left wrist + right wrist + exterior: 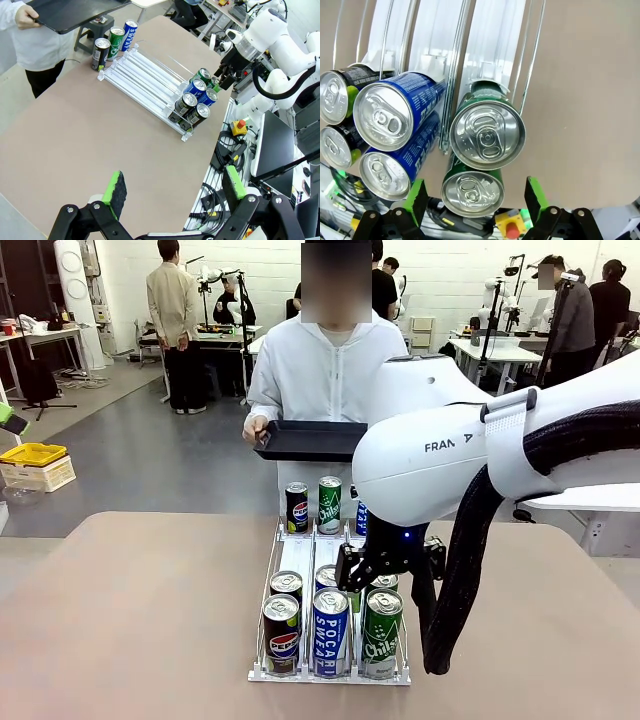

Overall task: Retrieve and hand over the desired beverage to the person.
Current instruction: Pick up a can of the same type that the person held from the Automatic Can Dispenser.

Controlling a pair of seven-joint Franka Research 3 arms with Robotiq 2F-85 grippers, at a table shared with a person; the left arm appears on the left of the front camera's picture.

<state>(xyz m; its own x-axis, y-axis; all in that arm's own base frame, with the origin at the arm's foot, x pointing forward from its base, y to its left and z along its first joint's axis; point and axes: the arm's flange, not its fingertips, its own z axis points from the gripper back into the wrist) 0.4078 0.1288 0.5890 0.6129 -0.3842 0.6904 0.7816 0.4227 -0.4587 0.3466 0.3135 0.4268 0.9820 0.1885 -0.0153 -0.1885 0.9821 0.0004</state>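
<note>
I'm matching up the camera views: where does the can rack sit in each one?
Front view: rack at lower centre, running away.
Left wrist view: rack upper centre, lying diagonally.
Right wrist view: rack across the top, lanes running upward.
Shared landmark: two blue cans in its middle lane.

Bright, even overhead room light in all views, soft short shadows beside the cans (330, 625) at 6 o'clock, glare on the green can's lid (487, 135), and rack rails (492, 40) bowed by wide-angle distortion toward 12 o'clock.

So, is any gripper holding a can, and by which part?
Nothing is held: left gripper and right gripper stand open, the right above the green cans.
</note>
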